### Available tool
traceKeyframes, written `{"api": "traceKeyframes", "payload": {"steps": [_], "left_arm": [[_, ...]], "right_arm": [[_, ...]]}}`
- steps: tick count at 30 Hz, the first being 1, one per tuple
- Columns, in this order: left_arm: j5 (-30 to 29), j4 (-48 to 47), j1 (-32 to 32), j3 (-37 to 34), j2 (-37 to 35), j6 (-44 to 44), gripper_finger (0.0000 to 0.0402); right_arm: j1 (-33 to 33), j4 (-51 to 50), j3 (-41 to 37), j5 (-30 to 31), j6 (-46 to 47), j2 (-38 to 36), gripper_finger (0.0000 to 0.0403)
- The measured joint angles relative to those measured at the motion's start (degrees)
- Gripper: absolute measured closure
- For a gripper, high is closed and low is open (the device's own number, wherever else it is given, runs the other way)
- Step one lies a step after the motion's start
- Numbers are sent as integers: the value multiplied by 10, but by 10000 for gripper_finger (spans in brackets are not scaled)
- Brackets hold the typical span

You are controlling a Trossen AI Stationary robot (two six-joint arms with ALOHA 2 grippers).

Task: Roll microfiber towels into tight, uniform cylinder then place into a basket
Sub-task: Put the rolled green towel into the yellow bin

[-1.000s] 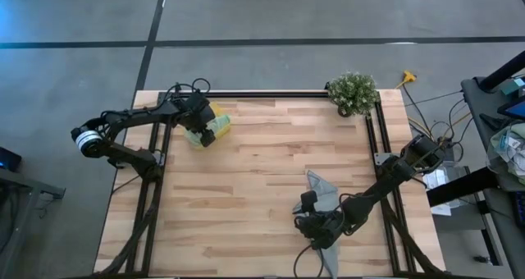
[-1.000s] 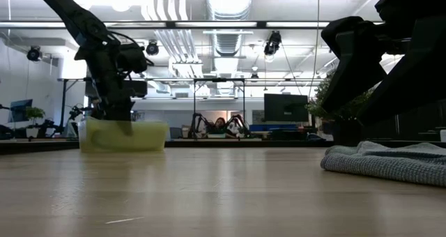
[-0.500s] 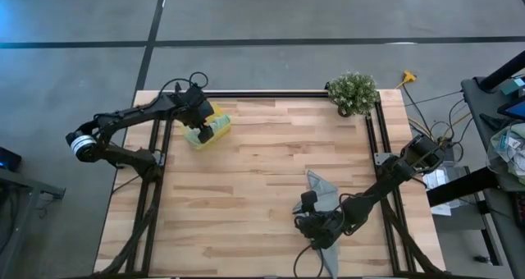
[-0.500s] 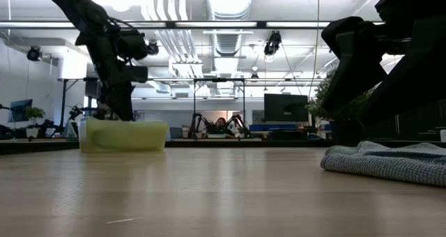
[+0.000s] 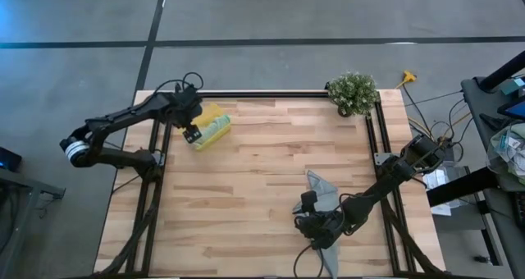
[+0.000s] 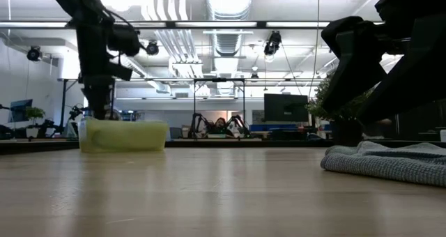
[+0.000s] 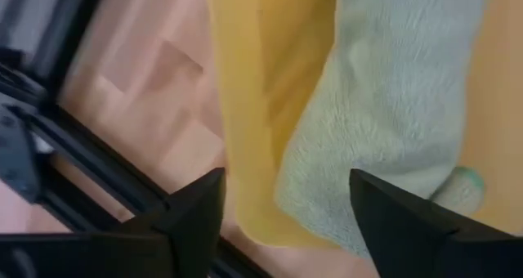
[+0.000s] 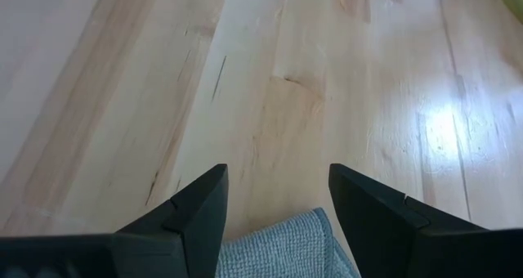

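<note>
Jaws of your left gripper [image 5: 191, 134] stand apart and hold nothing; they hang just above the near-left corner of the basket [image 5: 215, 117], at the far left of the surface [image 5: 262, 180]; in the left wrist view you look down between the two dark fingers [image 7: 196, 217] at the yellow wall of the basket [image 7: 245, 106] and the light green towel [image 7: 392, 106] that lies rolled inside it; in the low view this gripper [image 6: 97, 104] is over the left end of the basket [image 6: 124, 136], not touching it as far as you can see.

Jaws of your right gripper [image 5: 316, 221] are also apart and hold nothing; they are low over the near right part of the surface, above the grey-blue towel [image 5: 321, 193]; this towel lies crumpled and unrolled, well apart from the basket; the right wrist view shows its edge [image 8: 278, 245] between the fingers [image 8: 196, 212], with bare wood beyond; in the low view the towel [image 6: 390, 164] lies flat on the surface at the right.

A potted plant [image 5: 353, 92] stands at the far right corner.
</note>
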Motion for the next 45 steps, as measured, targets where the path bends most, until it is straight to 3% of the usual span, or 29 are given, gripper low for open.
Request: {"api": "traceKeyframes", "payload": {"steps": [8,14,22,29,38,45], "left_arm": [[0,8,0,-21,56,-12,224],[11,8,0,-20,66,-15,257],[84,7,0,-20,58,-21,289],[138,7,-1,-24,59,-57,314],[183,2,-19,-24,63,-77,334],[183,2,-34,-24,78,-77,334]], "right_arm": [[-4,52,0,2,-21,0,194],[-63,136,3,-1,-119,0,228],[-206,150,67,-141,-191,19,318],[-307,155,184,-246,-229,141,386],[-364,146,396,-244,-224,314,394],[-387,109,519,-207,-208,380,394]]}}
